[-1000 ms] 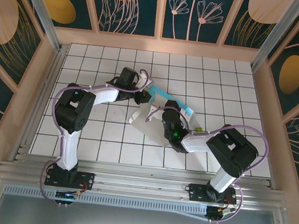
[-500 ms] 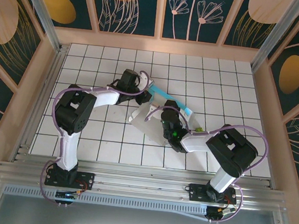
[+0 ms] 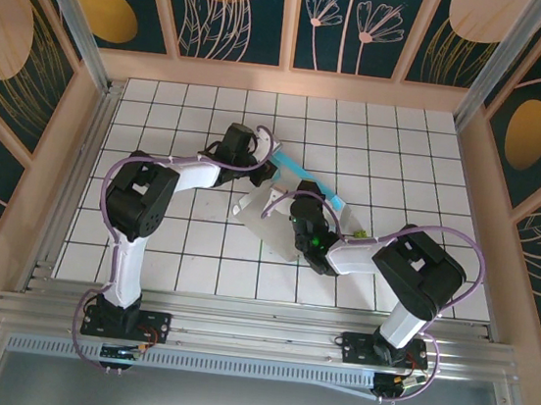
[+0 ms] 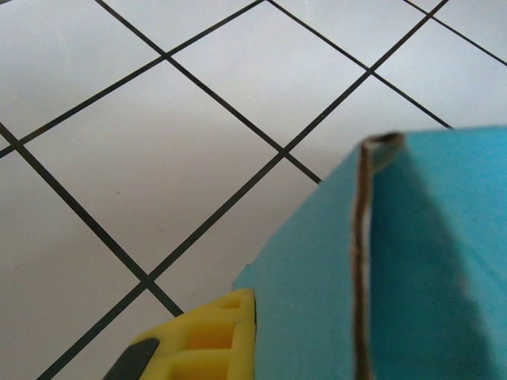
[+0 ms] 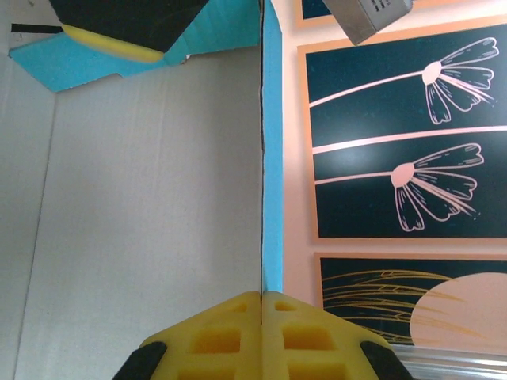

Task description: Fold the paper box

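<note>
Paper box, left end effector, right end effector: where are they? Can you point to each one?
paper box [image 5: 150, 198]: right wrist view, on its white panel.
left end effector [image 3: 265, 167]: top external view, at its tips by the box's blue flap.
right end effector [image 5: 261, 299]: right wrist view, where its two tips meet.

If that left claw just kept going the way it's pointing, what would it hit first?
Probably the white tiled table: the left gripper, shut on a blue flap of the paper box, points down at bare tiles, though how far off they are is unclear.
</note>
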